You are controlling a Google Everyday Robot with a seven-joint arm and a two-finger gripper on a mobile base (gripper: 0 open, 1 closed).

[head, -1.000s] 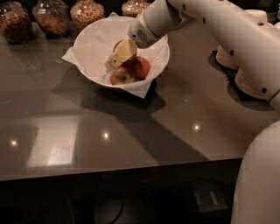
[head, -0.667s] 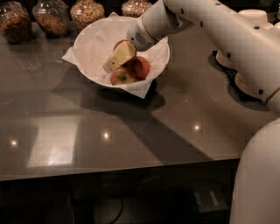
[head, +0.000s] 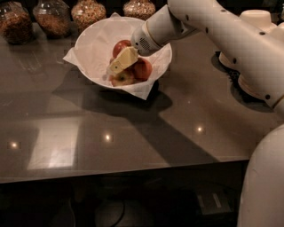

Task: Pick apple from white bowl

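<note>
The white bowl [head: 88, 42] stands at the back of the dark table, lined with crumpled white paper. Three apples lie in it: a deep red apple [head: 119, 45] at the back, a reddish-orange one [head: 143, 70] on the right, and a yellow-green blushed one [head: 123, 80] at the front. My gripper [head: 115, 67] reaches down into the bowl from the upper right. Its yellowish tip is among the apples, just in front of the red apple and over the yellow-green one. It hides part of each apple.
Several glass jars [head: 88, 12] of grains or nuts line the back edge behind the bowl. Stacked beige bowls [head: 255, 20] stand at the back right. My white arm [head: 222, 31] crosses the right side. The table's front edge [head: 133, 170] runs across the lower part of the view.
The gripper has shifted slightly inside the bowl, and more of the red apple at the back shows now. The bowl has not moved.
</note>
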